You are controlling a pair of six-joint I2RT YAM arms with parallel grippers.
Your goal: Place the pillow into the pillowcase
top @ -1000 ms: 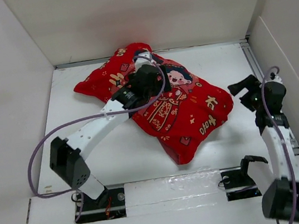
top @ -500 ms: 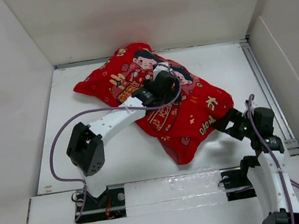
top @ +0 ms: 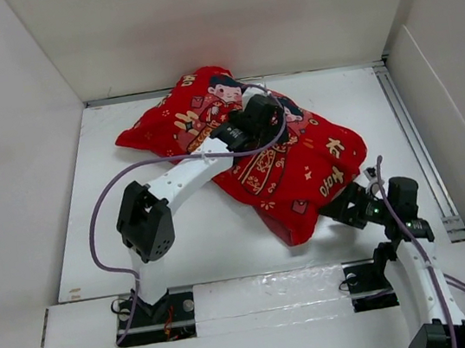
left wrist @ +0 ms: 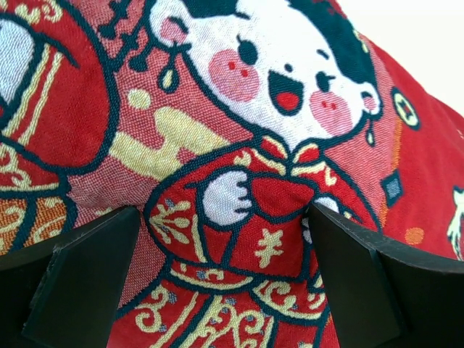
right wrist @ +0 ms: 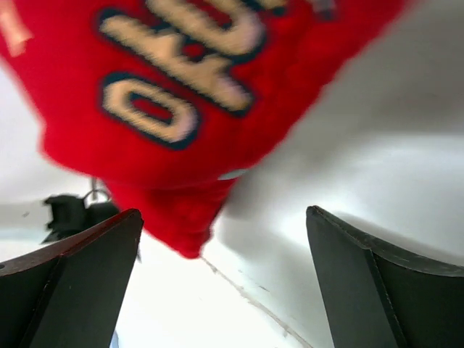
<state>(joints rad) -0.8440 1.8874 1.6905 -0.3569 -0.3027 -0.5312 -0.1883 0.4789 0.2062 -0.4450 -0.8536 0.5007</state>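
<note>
The red pillowcase lies plump and slanted across the middle of the white table, its cartoon figures facing up. The pillow is hidden; no white cushion shows. My left gripper rests on top of the case, jaws open, and the printed figure fills the space between its fingers. My right gripper hovers low over the table at the case's near right edge, open and holding nothing. In the right wrist view the case's red corner hangs just ahead of the right gripper, over bare table.
White walls box in the table on the left, back and right. A metal rail runs along the right edge. A raised white ledge crosses the front between the arm bases. The left arm's purple cable loops out to the left.
The right arm dropped from high at the right down to the case's near right edge. The left gripper slid right across the top of the case, and the case's near corner shifted right.
</note>
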